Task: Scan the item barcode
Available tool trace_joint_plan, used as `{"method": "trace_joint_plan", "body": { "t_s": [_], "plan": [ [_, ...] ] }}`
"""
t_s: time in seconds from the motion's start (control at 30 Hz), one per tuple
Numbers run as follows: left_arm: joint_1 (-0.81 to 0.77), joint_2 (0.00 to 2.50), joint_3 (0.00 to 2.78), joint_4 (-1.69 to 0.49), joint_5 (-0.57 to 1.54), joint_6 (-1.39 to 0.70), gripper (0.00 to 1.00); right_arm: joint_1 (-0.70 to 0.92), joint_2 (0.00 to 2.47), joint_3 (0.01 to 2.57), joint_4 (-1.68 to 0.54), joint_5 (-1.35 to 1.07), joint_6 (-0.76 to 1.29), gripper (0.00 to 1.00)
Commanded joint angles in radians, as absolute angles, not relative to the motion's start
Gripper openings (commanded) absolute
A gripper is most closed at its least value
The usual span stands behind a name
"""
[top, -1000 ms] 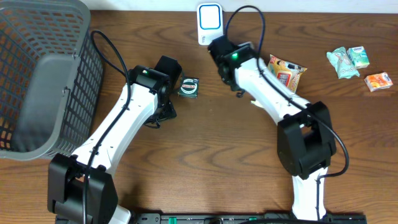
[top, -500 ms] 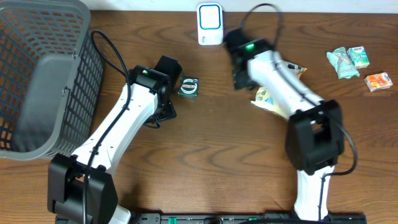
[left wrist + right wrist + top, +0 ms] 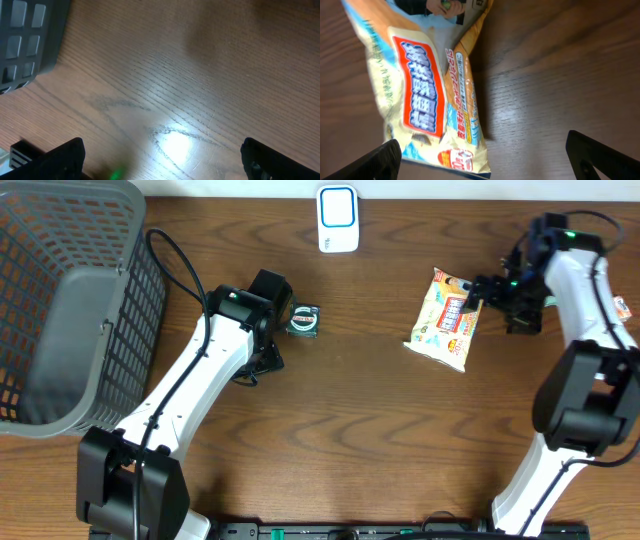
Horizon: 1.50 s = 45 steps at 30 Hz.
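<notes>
Left gripper (image 3: 162,157): wide open, empty, above bare table (image 3: 210,75) near the basket (image 3: 60,310) corner
Right gripper (image 3: 482,147): spread wide, holding nothing, hovering at the snack bag's right end
Snack bag (image 3: 447,320): flat on the table, printed face up, well right of the scanner (image 3: 337,218), touching neither gripper
Risk: no scan while the bag lies apart from the scanner
Cause of a slip: slick, puffy wrapper likely to slide or crumple under a pinch, creasing the code
Hidden: barcode not made out in any view, possibly on the underside
Unclear: small dark item (image 3: 303,320) by the left arm, too small to name
Cut off: packets at the far right edge, behind the right arm
</notes>
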<state>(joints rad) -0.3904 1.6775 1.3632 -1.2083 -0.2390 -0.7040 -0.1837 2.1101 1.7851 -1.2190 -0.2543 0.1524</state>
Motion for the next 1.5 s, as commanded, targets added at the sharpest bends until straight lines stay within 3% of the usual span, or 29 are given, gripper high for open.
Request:
{"method": "trace_joint_plan", "body": {
  "t_s": [0.0, 0.5, 0.67, 0.73, 0.8, 0.87, 1.17, 1.37, 1.47],
  "plan": [
    [-0.387, 1.672, 1.357, -1.215, -0.255, -0.713, 0.98, -0.221, 2.075, 1.726, -1.211, -0.491, 0.029, 0.99],
    [-0.387, 1.672, 1.357, -1.215, -0.255, -0.712, 0.98, -0.206, 2.076, 1.360, -0.799, -0.647, 0.144, 0.96],
    [-0.387, 1.672, 1.357, -1.215, -0.255, -0.712, 0.98, -0.179, 2.076, 1.282, -0.651, -0.646, 0.191, 0.80],
    [-0.387, 1.672, 1.357, -1.215, -0.255, -0.713, 0.97, -0.161, 2.076, 1.248, -0.577, -0.646, 0.210, 0.62],
    [-0.387, 1.672, 1.357, -1.215, -0.255, -0.713, 0.98, -0.149, 2.076, 1.233, -0.537, -0.646, 0.210, 0.28],
    [-0.387, 1.672, 1.357, -1.215, -0.255, -0.713, 0.98, -0.148, 2.076, 1.237, -0.533, -0.646, 0.210, 0.01],
    [-0.387, 1.672, 1.357, -1.214, -0.255, -0.712, 0.98, -0.129, 1.992, 1.346, -0.678, -0.564, 0.178, 0.01],
    [-0.387, 1.672, 1.357, -1.215, -0.255, -0.713, 0.98, 0.019, 1.821, 1.369, -0.772, -0.128, 0.182, 0.01],
    [-0.387, 1.672, 1.357, -1.215, -0.255, -0.713, 0.98, 0.151, 1.761, 1.369, -0.825, 0.221, 0.221, 0.01]
  ]
}}
